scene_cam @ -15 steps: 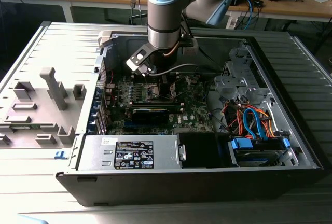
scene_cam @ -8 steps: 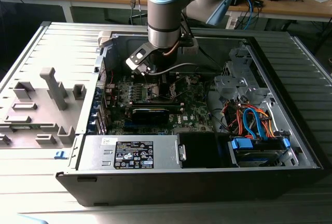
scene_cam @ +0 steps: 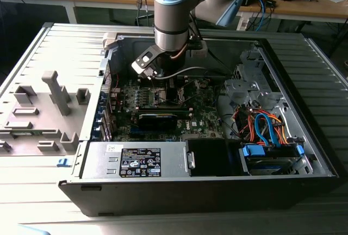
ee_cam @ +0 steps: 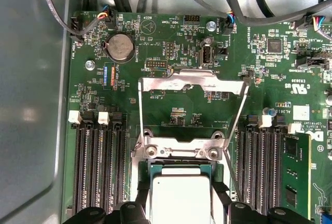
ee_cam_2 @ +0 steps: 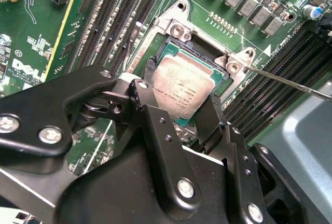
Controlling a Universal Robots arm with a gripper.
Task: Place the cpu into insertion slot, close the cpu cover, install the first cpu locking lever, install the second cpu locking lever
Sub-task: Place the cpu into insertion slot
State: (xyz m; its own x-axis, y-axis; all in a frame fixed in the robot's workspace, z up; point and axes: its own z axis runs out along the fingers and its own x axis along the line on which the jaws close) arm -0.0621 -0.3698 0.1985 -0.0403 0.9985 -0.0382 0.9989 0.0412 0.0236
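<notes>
One computer case point(scene_cam: 163, 194), lid off. One motherboard point(ee_cam: 192, 110) inside. One gripper point(ee_cam_2: 182, 86), narrowed onto two opposite edges of the cpu point(ee_cam: 180, 199). One cpu cover point(ee_cam: 192, 83), swung back, clear. One insertion slot point(ee_cam_2: 203, 52), the cpu in or just over it. You are at placement, I judge; keep the chip level and square to the rim before release.

Harsh, uneven light. White glare on the cpu point(ee_cam_2: 187, 97) between the gripper's point(ee_cam_2: 180, 88) jaws and on the cover point(ee_cam: 192, 84) beyond them; the case point(scene_cam: 206, 194) is dim inside.
</notes>
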